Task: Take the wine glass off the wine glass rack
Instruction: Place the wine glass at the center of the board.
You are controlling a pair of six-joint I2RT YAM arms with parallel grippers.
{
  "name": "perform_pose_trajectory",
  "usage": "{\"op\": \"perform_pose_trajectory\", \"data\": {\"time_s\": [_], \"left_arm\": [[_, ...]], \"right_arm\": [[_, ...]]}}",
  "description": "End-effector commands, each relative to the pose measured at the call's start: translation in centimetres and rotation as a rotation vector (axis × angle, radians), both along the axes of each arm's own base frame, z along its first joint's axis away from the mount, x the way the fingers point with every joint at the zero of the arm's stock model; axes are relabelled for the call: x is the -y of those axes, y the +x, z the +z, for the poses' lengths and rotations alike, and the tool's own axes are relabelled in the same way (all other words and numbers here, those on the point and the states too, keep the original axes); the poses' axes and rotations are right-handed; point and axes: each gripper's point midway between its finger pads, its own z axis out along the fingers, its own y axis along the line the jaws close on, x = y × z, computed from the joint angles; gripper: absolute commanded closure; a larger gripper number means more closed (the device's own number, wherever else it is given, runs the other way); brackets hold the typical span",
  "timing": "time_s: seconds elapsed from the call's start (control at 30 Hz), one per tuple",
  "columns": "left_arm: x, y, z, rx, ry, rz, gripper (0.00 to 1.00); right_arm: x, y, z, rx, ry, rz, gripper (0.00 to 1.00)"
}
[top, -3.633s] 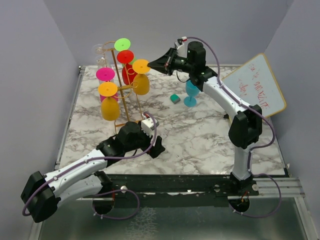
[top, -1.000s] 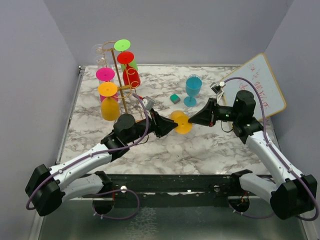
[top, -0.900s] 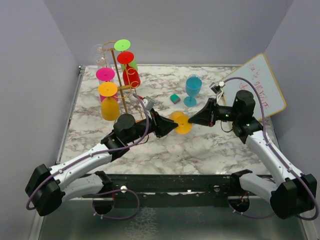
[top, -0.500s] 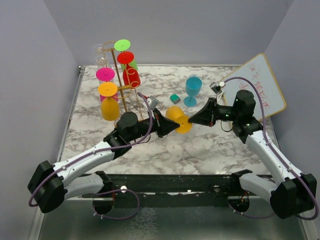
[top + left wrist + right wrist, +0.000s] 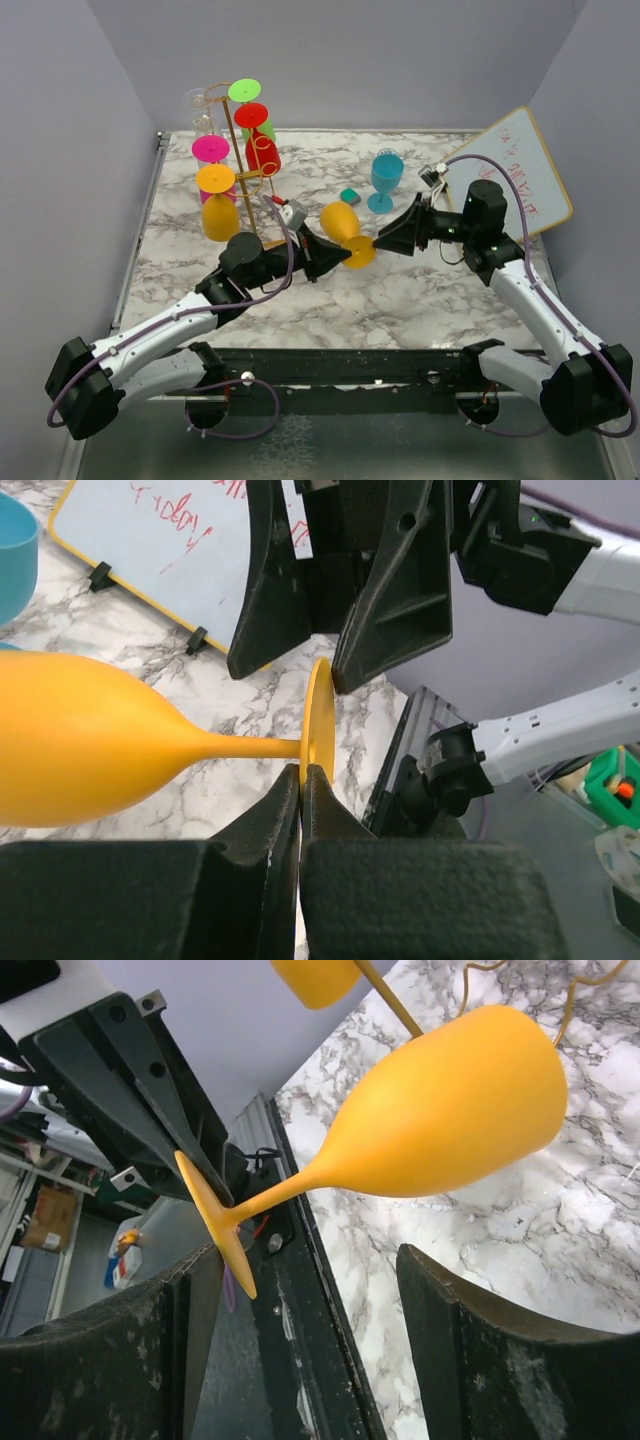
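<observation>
Your left gripper (image 5: 338,254) is clamping its jaws shut on the rim of the round foot of the orange plastic wine glass (image 5: 341,223). It is holding the glass tipped on its side in the air above the marble-patterned table (image 5: 400,295), bowl pointing far-left. Just right of it, your right gripper (image 5: 386,243) is standing with its fingers apart, the foot's edge sitting between them. The glass is hanging clear of the tall thin gold wire rack (image 5: 240,165), which is standing at the far left carrying yellow, pink, red and green glasses. A teal goblet (image 5: 383,180) is standing upright far right of the rack.
</observation>
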Motion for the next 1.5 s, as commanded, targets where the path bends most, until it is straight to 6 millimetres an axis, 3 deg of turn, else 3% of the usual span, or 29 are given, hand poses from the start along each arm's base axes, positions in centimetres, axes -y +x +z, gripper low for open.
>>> {"op": "perform_pose_trajectory", "data": {"time_s": [0.0, 0.07, 0.13, 0.3, 0.5, 0.6, 0.77, 1.0, 1.17, 1.3, 1.47], "left_arm": [[-0.1, -2.2, -0.8, 0.091, 0.033, -0.111, 1.0], [0.1, -4.3, -1.3, 0.104, 0.046, -0.229, 1.0], [0.1, -5.3, -1.7, 0.102, 0.054, -0.284, 1.0], [-0.1, -7.1, -2.3, 0.167, 0.076, -0.392, 1.0], [-0.9, -9.3, -3.1, 0.315, 0.097, -0.51, 1.0], [-1.3, -10.4, -3.9, 0.348, 0.13, -0.58, 1.0], [-1.9, -10.7, -5.6, 0.34, 0.26, -0.642, 1.0], [-2.7, -11.8, -4.5, 0.471, 0.23, -0.673, 1.0], [-2.7, -12.2, -4.5, 0.443, 0.223, -0.711, 1.0], [-2.9, -12.6, -4.5, 0.464, 0.217, -0.731, 1.0], [-3.3, -12.2, -4.2, 0.551, 0.245, -0.7, 1.0]], "right_arm": [[0.6, 2.8, 0.7, 0.013, -0.027, -0.16, 0.24], [1.6, 5.2, -0.4, -0.014, -0.045, -0.323, 0.23], [1.5, 5.6, -0.8, -0.028, -0.023, -0.336, 0.22], [0.0, 4.5, -0.1, -0.07, 0.031, -0.187, 0.21], [-0.2, 4.3, -0.6, -0.133, 0.042, -0.177, 0.18], [-0.6, 2.9, -0.7, -0.085, 0.052, -0.077, 0.18], [-0.7, 2.3, -3.3, -0.154, 0.05, 0.017, 0.19], [-0.9, -0.5, -2.3, -0.18, 0.101, 0.214, 0.2], [-0.6, -2.1, -2.0, -0.179, 0.106, 0.257, 0.2], [-0.8, -2.9, -2.5, -0.195, 0.106, 0.265, 0.35], [-0.7, -3.7, -3.3, -0.238, 0.118, 0.268, 0.39]]}}
